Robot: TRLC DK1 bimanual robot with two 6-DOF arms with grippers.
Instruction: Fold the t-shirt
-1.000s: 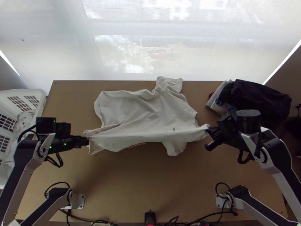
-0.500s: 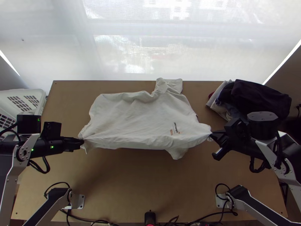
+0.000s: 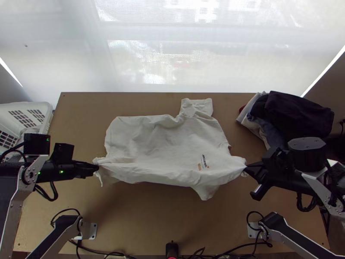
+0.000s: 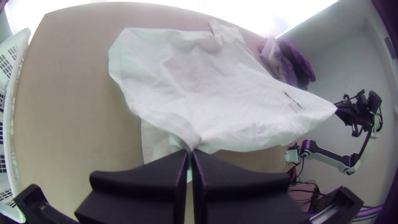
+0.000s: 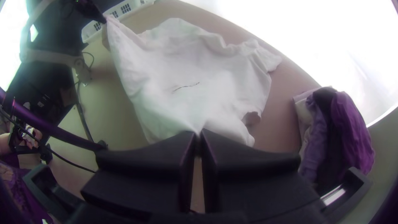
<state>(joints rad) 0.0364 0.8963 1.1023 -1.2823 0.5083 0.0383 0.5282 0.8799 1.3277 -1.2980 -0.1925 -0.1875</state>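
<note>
Shirt [image 3: 168,142] lies spread mid-table [image 3: 151,220]. I have left gripper [image 3: 95,168] closed on near hem corner, right gripper [image 3: 246,167] closed near shoulder, pulling near side taut, probably to straighten cloth before folding.

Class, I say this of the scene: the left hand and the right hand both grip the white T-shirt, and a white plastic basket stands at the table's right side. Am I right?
No, the basket's side is wrong: the top view shows the white plastic basket at the table's left side. The left hand and right hand do both grip the white T-shirt.
</note>
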